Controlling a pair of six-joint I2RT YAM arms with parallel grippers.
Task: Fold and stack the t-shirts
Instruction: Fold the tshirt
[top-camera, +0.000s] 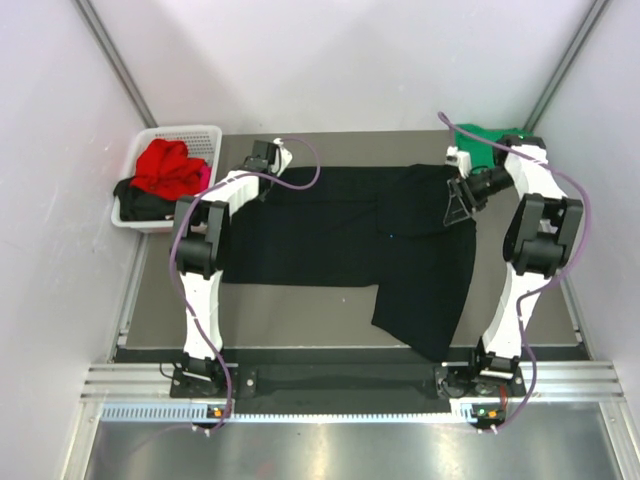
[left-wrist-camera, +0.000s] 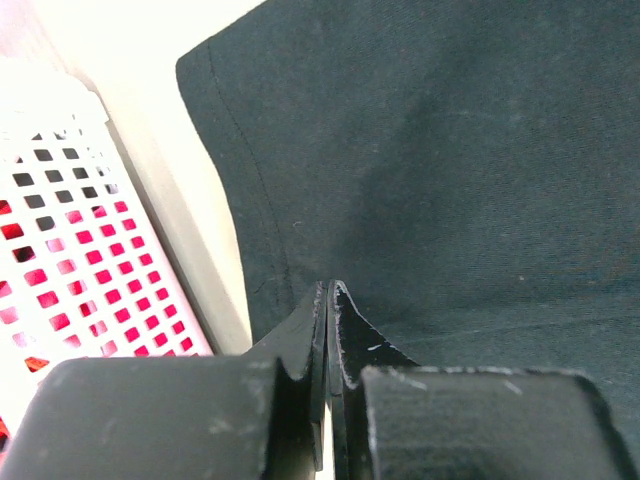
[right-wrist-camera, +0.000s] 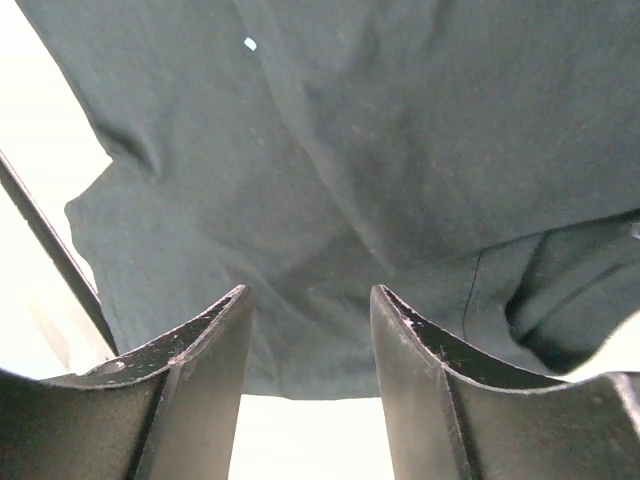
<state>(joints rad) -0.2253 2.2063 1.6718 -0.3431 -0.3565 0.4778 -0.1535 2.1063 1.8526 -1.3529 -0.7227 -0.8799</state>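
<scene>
sprawling across the middle of the desk (top-camera: 300, 315), the large black t-shirt (top-camera: 330, 235) has one part trailing toward five o'clock. the left claw (left-wrist-camera: 328, 292), fingers pressed together, is over the shirt's ten o'clock edge, beside the white basket (top-camera: 190, 131) that holds a red t-shirt (top-camera: 165, 165). the right claw (right-wrist-camera: 308, 295) hangs spread above the black cloth near two o'clock. a green t-shirt (top-camera: 487, 140) lies at one o'clock.

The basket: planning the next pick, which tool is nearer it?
Left. The left tool is just beside the basket, at the edge of the black shirt; the right tool hangs over its other side, across the table.
</scene>
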